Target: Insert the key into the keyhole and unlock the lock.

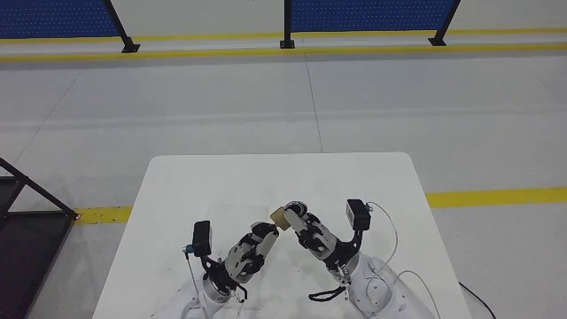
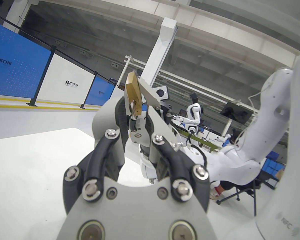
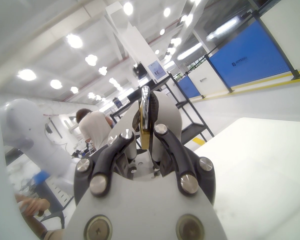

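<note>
Brass lock [image 2: 133, 88] between the two grippers [image 3: 147, 109] above white table [image 1: 266, 186], left gripper [image 2: 135, 112] grip unclear (blue-panelled hall)

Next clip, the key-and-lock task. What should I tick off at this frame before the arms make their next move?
1. Padlock off the table: ok, it is held in the air between the two arms.
2. Right pincer gripping the padlock: no, it is shut too far to have the brass body in it.
3. Left pincer at the padlock's other end: position ok; its hold, cannot tell.
4. Silver piece beside the brass body is the key: cannot tell; it could be the shackle.
5. Key seated in the keyhole: cannot tell, the keyhole is hidden.
6. Lock opened: cannot tell.
</note>
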You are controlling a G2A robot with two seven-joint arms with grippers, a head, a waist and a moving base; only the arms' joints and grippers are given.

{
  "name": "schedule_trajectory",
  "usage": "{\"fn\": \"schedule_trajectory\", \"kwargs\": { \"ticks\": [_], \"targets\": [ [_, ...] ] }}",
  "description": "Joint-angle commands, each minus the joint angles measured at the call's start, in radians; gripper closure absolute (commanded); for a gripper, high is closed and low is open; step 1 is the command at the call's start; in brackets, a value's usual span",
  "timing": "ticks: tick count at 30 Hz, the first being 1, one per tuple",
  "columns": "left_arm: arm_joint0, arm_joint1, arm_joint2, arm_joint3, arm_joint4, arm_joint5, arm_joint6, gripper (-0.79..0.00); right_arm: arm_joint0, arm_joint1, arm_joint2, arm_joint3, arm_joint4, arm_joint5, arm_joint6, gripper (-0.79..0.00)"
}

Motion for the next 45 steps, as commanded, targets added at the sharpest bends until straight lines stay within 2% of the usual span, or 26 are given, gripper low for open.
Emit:
{"fn": "schedule_trajectory", "kwargs": {
  "ticks": [1, 2, 3, 8, 12, 17, 22, 29, 30, 31, 32, 33, 35, 37, 39, 43, 45],
  "targets": [
    [-0.001, -0.001, 0.000, 0.002, -0.001, 0.003, -0.004, -0.092, 0.000, 0.000, 0.000, 0.000, -0.003, 0.002, 0.000, 0.000],
    [-0.002, -0.002, 0.000, 0.002, 0.000, 0.008, -0.006, -0.083, 0.000, -0.001, 0.000, 0.000, -0.004, 0.002, -0.001, 0.000],
    [-0.002, -0.003, -0.001, 0.001, 0.000, 0.014, -0.006, 0.000, -0.001, -0.001, 0.000, 0.000, -0.004, 0.002, -0.001, 0.000],
    [-0.001, -0.005, -0.003, -0.001, 0.012, 0.034, -0.002, 0.000, -0.002, -0.002, 0.000, 0.000, -0.007, 0.006, -0.001, 0.000],
    [0.002, -0.010, -0.006, -0.008, 0.063, 0.092, 0.037, 0.000, -0.004, -0.003, 0.000, -0.001, -0.015, 0.015, -0.002, 0.000],
    [-0.003, -0.021, 0.014, 0.016, 0.159, 0.192, 0.138, 0.000, -0.008, -0.004, 0.001, -0.003, -0.027, 0.023, -0.005, 0.000],
    [-0.017, -0.030, 0.035, 0.036, 0.225, 0.251, 0.220, 0.000, -0.012, -0.004, 0.005, -0.006, -0.037, 0.028, -0.008, 0.000],
    [-0.028, -0.037, 0.055, 0.061, 0.261, 0.271, 0.269, 0.000, -0.018, -0.004, 0.008, -0.009, -0.047, 0.026, -0.022, 0.000],
    [-0.028, -0.037, 0.059, 0.062, 0.256, 0.261, 0.267, -0.034, -0.018, -0.004, 0.009, -0.009, -0.046, 0.025, -0.025, 0.000],
    [-0.029, -0.037, 0.062, 0.063, 0.249, 0.248, 0.262, -0.219, -0.018, -0.005, 0.009, -0.009, -0.047, 0.024, -0.027, 0.000],
    [-0.028, -0.037, 0.065, 0.065, 0.240, 0.224, 0.253, -0.323, -0.019, -0.005, 0.010, -0.009, -0.047, 0.023, -0.029, 0.000],
    [-0.027, -0.036, 0.065, 0.067, 0.230, 0.202, 0.243, -0.557, -0.019, -0.005, 0.011, -0.010, -0.049, 0.022, -0.032, 0.000],
    [-0.022, -0.032, 0.064, 0.066, 0.208, 0.154, 0.218, -0.686, -0.020, -0.005, 0.012, -0.010, -0.053, 0.022, -0.036, 0.000],
    [-0.017, -0.028, 0.054, 0.061, 0.185, 0.110, 0.191, -0.733, -0.020, -0.005, 0.014, -0.009, -0.057, 0.021, -0.039, 0.000],
    [-0.009, -0.023, 0.043, 0.053, 0.160, 0.065, 0.167, -0.745, -0.021, -0.005, 0.016, -0.009, -0.059, 0.019, -0.041, 0.000],
    [0.007, -0.010, 0.017, 0.036, 0.085, -0.037, 0.085, -0.680, -0.021, -0.005, 0.019, -0.008, -0.062, 0.015, -0.043, 0.000],
    [0.014, -0.003, 0.002, 0.029, 0.035, -0.085, 0.029, -0.603, -0.022, -0.005, 0.020, -0.010, -0.064, 0.015, -0.043, 0.000]
  ]
}}
